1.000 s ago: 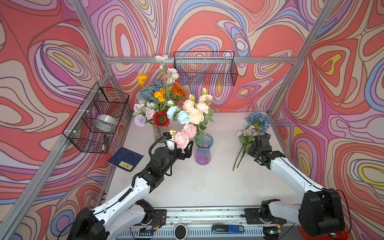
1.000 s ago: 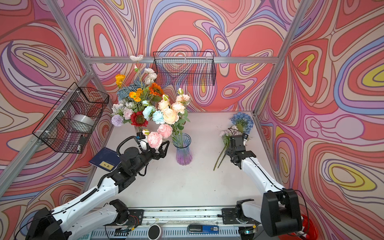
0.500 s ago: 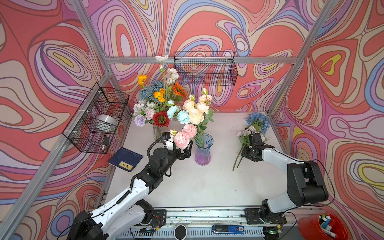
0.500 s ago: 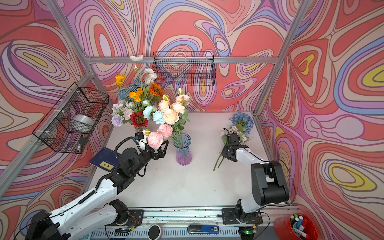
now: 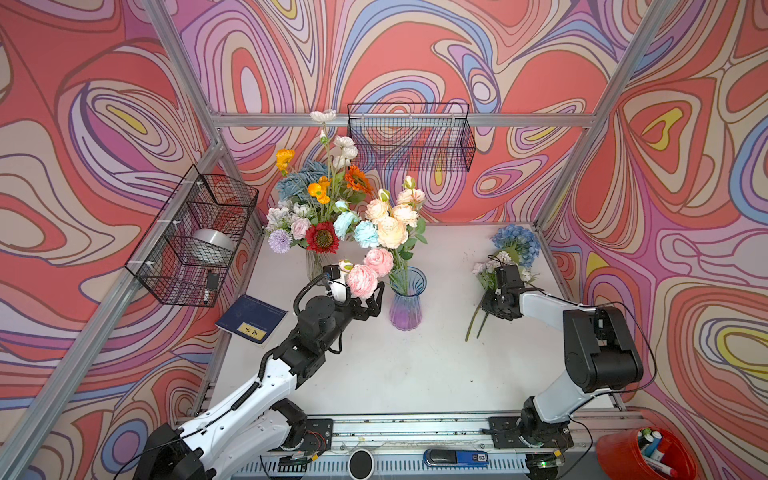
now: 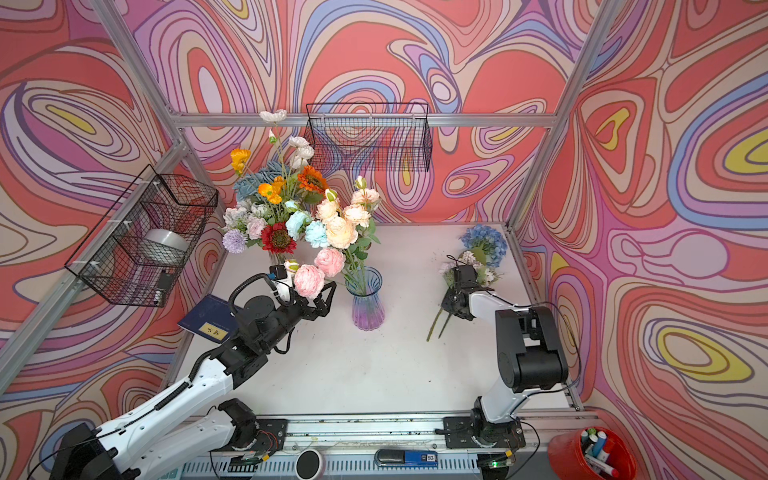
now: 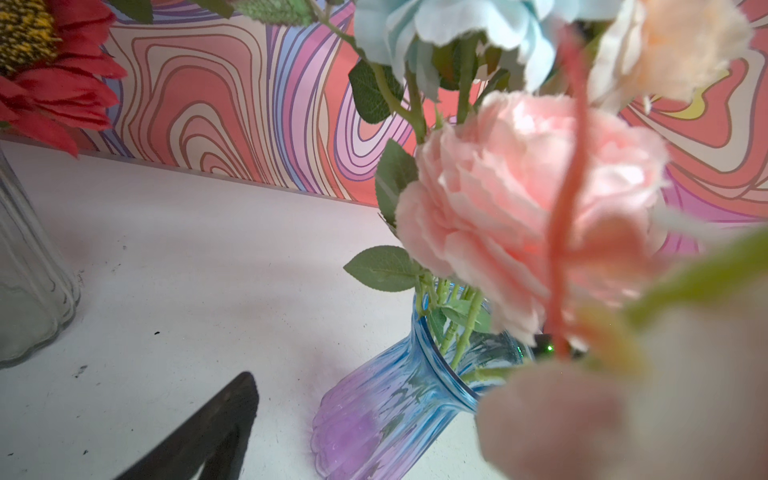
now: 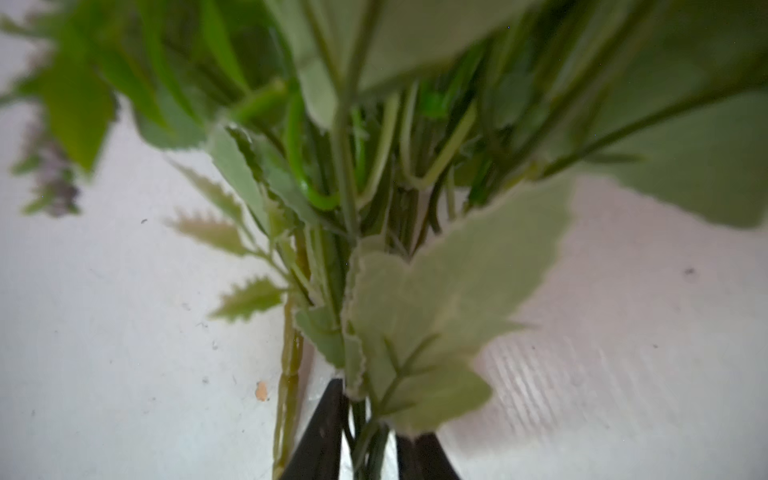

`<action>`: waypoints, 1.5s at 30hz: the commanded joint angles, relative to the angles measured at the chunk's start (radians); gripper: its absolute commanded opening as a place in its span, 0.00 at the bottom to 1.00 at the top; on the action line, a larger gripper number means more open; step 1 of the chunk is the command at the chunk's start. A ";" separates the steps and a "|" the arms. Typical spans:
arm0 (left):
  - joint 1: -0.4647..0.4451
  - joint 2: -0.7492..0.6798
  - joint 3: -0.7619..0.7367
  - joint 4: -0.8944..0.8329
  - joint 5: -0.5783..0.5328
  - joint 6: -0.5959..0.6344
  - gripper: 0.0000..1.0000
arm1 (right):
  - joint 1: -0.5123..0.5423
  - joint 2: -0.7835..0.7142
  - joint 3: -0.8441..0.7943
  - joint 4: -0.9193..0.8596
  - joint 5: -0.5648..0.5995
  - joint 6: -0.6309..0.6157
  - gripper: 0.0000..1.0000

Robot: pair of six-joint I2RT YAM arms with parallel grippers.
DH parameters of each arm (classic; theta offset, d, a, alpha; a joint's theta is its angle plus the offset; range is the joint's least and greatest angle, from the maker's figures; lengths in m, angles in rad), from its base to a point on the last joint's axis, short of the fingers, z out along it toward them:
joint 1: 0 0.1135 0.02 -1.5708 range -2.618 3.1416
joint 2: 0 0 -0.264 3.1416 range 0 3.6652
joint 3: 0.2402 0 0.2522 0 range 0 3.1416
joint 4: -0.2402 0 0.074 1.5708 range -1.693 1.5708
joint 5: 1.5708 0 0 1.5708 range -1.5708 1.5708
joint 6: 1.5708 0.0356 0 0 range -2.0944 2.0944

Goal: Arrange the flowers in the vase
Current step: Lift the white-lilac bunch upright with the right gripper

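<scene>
Blue-purple vase (image 5: pixel 406 305) largely filled — my left gripper (image 5: pixel 371 304) spread beside it, my right gripper (image 8: pixel 368 419) astride the unplaced white-pink flower bunch (image 5: pixel 515 246), pinching or not I cannot tell.

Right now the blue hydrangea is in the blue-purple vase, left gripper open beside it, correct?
No. The blue hydrangea lies on the table at right, not in the blue-purple vase; both top views show it. The left gripper is open beside the vase.
</scene>
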 commanded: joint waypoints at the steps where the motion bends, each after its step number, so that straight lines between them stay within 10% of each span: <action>1: -0.003 -0.009 0.003 -0.005 -0.013 -0.003 1.00 | -0.011 0.008 0.007 0.022 -0.007 -0.006 0.19; 7: -0.003 -0.005 0.007 -0.003 -0.011 -0.001 1.00 | -0.016 -0.050 0.001 0.024 0.018 -0.027 0.00; 26: -0.003 0.029 0.022 0.028 -0.032 -0.003 1.00 | -0.001 -0.492 0.056 0.082 -0.046 -0.140 0.00; 35: -0.003 0.063 0.050 0.035 -0.011 0.000 1.00 | 0.218 -0.598 0.087 0.309 -0.031 -0.287 0.00; 45: -0.003 0.082 0.082 0.010 -0.010 0.004 1.00 | 0.403 -0.587 0.043 0.715 -0.263 -0.458 0.00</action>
